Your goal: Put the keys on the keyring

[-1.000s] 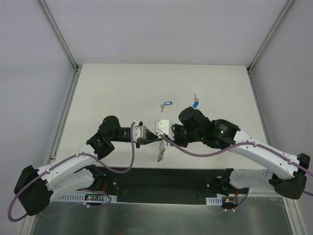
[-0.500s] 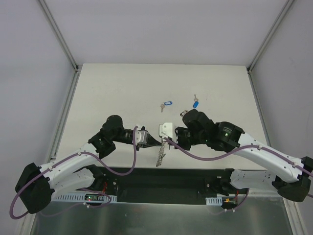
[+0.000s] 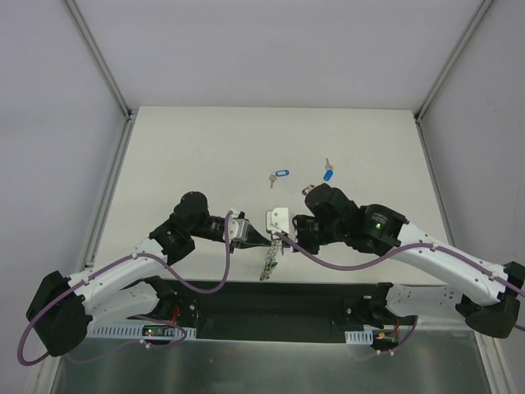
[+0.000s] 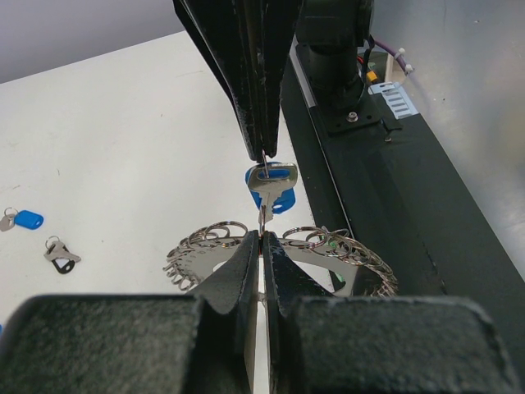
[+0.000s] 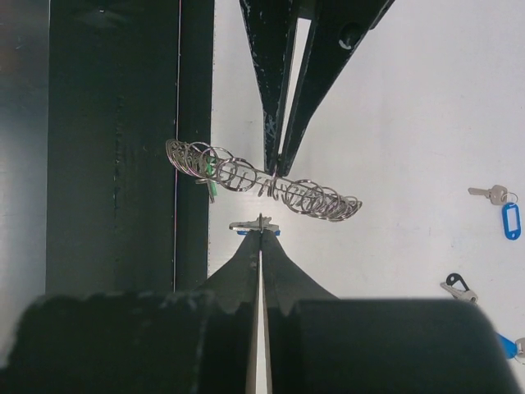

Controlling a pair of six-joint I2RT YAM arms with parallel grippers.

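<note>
**Fig. Threading step, wrist cams and overhead cam.**

- **Left side:** The left gripper (image 4: 261, 240) has its jaws shut on the coiled rim of the keyring (image 4: 349, 261), at lower centre of the left-wrist view. The ring is held up edge-on over the near edge of the table (image 3: 205, 164). A green spot shows among the coils.
- **Right side:** The right gripper (image 5: 260, 239) has its jaws shut on the top end of the blue-tagged key (image 4: 271, 185). In the left-wrist view the key hangs at centre with its blade pointing down at the ring, just beside the left pinch. I cannot tell whether key and ring touch.
- **Spares:** The other keys lie on the table well apart from the grippers, at the right edge of the right-wrist view. They incl. one with a blue tag (image 5: 509, 218) and one with a dark tag (image 5: 454, 286).

**Doing the step well (judgement):**

- The left arm should probably act as a fixed vise, w/ only the right arm moving, slowly.
- Aim for a free coil beside the pinch, not at the fingertips, which block the rim there.
- Turn the key's hole square to the coil before pushing in.
- The hold on the key is thin, so side load may swivel or drop it.
- A hard push may rotate the ring in the pinch, so approx. along the rim is safer than straight across it.
</note>
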